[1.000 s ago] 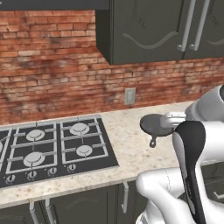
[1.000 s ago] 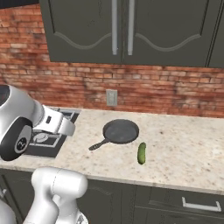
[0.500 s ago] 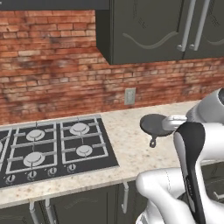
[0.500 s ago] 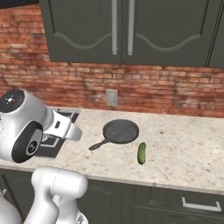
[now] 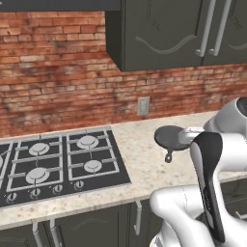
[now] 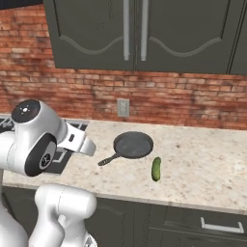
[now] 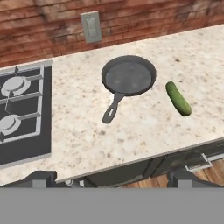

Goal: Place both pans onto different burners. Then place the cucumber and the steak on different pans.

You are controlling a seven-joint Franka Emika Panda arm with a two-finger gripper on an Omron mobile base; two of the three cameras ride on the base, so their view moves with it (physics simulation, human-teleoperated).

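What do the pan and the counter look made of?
Pan: dark grey metal, likely cast iron; matte, slightly mottled base with no shine. Counter: speckled beige stone, granite-like or a laminate copy; fine dark flecks, smooth, low-gloss. Rendered scene, so either is a guess.

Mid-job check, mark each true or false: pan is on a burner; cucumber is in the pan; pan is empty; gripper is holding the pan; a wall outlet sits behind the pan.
1. The pan sits on a burner. False: it rests on the counter, right of the cooktop.
2. The cucumber lies in the pan. False: it lies on the counter beside it.
3. The pan is empty. True.
4. The gripper holds the pan. False: it is open, away from it.
5. A wall outlet is behind the pan. True.
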